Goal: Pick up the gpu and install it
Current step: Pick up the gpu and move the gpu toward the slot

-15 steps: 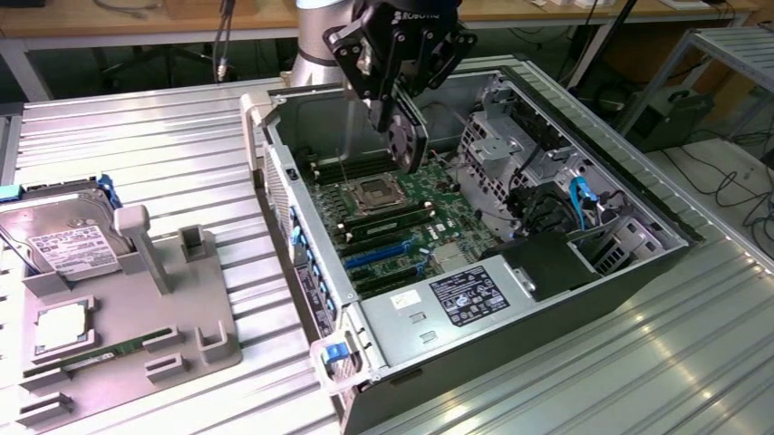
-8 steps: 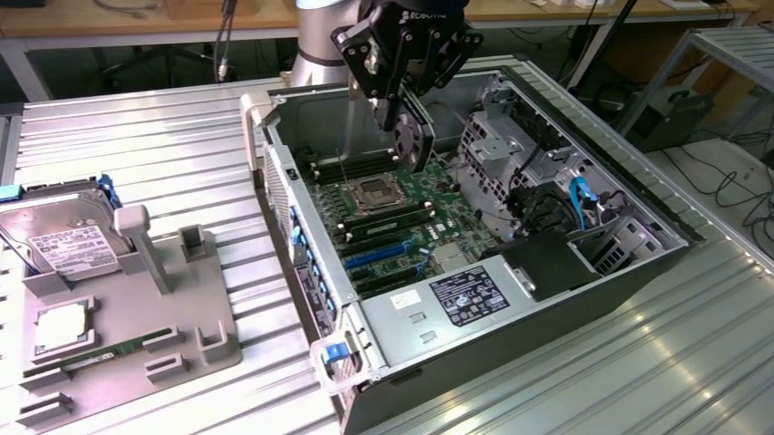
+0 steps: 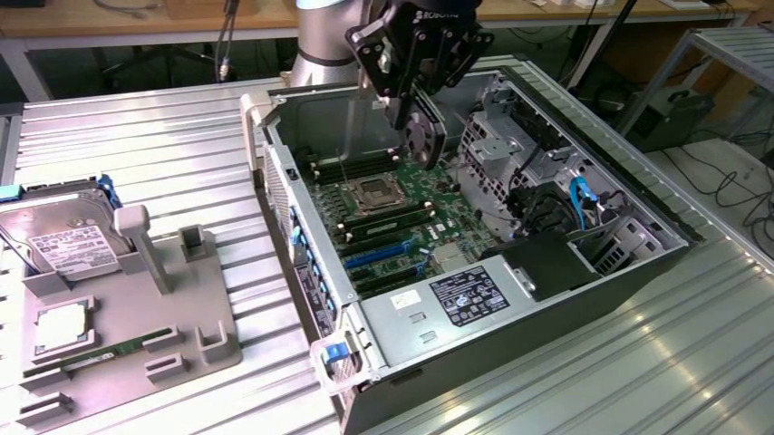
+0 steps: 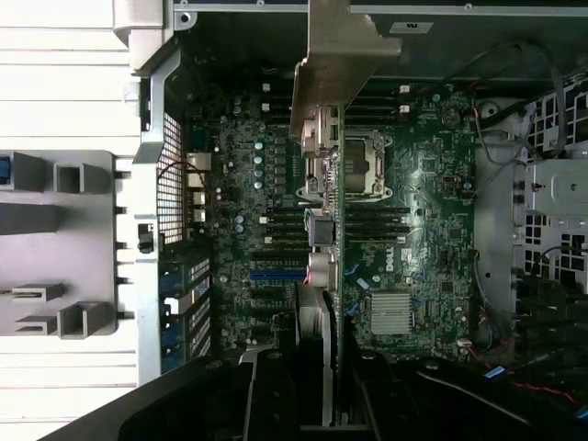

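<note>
You have the gpu [image 3: 423, 138] held upright in the upper middle of the exterior view, hanging inside the open computer case [image 3: 288, 227] above the far part of the motherboard [image 3: 405, 222]. From that view you cannot tell whether its lower edge touches the board. In the wrist view you look along the gpu [image 4: 323, 184] edge-on, its pale metal bracket [image 4: 342, 55] at the end farthest from the pincer, with the green board spread out behind it. The pincer [image 3: 409, 107] is clamped on the card's upper edge; in the wrist view the pincer [image 4: 323, 372] has its dark fingers [image 4: 274, 395] pressed against either face of the card. Just below the card in the exterior view sits the square processor socket [image 3: 372, 193], and lower still the blue expansion slots [image 3: 381, 256] stand unfilled. The power supply [image 3: 466, 299] with its white label occupies the case's near corner, in the lower middle of the frame. The case lies on the ribbed metal worktop [image 3: 158, 145]. At the exterior view's lower left a grey holder tray [image 3: 140, 340] rests well apart from the case, carrying a hard drive [image 3: 67, 240] at its far end, a square silvery chip [image 3: 58, 328] and a narrow green memory stick [image 3: 103, 356].
</note>
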`<action>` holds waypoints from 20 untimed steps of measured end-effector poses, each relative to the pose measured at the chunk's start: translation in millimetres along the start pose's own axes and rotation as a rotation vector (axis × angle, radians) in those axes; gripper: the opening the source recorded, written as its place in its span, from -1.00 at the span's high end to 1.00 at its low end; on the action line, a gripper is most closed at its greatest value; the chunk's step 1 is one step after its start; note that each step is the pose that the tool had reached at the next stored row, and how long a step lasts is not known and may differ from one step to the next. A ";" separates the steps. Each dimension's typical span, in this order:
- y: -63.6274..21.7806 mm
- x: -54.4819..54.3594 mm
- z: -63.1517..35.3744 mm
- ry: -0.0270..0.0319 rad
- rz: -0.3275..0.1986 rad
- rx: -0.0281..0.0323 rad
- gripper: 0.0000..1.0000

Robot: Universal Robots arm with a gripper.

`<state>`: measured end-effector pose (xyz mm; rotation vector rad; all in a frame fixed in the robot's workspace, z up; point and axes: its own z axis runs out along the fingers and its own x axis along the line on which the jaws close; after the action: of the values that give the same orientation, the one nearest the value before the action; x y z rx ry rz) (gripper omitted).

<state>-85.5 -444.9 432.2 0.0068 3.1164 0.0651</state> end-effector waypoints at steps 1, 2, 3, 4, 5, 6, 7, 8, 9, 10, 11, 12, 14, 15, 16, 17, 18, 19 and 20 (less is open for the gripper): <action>0.0 -1.4 0.1 0.0000 0.000 0.0001 0.45; 0.0 -2.7 0.1 0.0000 0.000 0.0002 0.45; 0.0 -4.6 0.2 0.0000 0.000 0.0004 0.45; 0.0 -6.3 0.3 -0.0001 0.000 0.0005 0.45; 0.0 -7.5 0.3 -0.0001 0.000 0.0007 0.45; 0.0 -9.0 0.4 -0.0001 0.000 0.0009 0.45; 0.0 -10.3 0.4 0.0000 0.000 0.0011 0.45; 0.0 -11.5 0.5 0.0000 0.000 0.0012 0.45; 0.0 -12.6 0.5 0.0000 0.000 0.0014 0.45; 0.1 -13.7 0.5 0.0000 0.000 0.0015 0.45; 0.1 -15.0 0.6 0.0000 0.000 0.0016 0.45; 0.0 -16.1 0.7 0.0000 0.000 0.0016 0.45; 0.1 -18.1 0.7 0.0000 0.000 0.0017 0.45; 0.1 -19.2 0.8 -0.0001 0.000 0.0018 0.45; 0.1 -20.4 0.8 0.0000 0.000 0.0018 0.45; 0.1 -21.5 0.9 -0.0001 0.000 0.0019 0.45; 0.1 -22.6 0.9 0.0000 0.000 0.0020 0.45; 0.1 -23.7 0.9 0.0000 0.000 0.0021 0.45; 0.1 -24.8 1.0 0.0000 0.000 0.0022 0.45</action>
<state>-60.7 -444.9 431.9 0.0068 3.1164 0.0617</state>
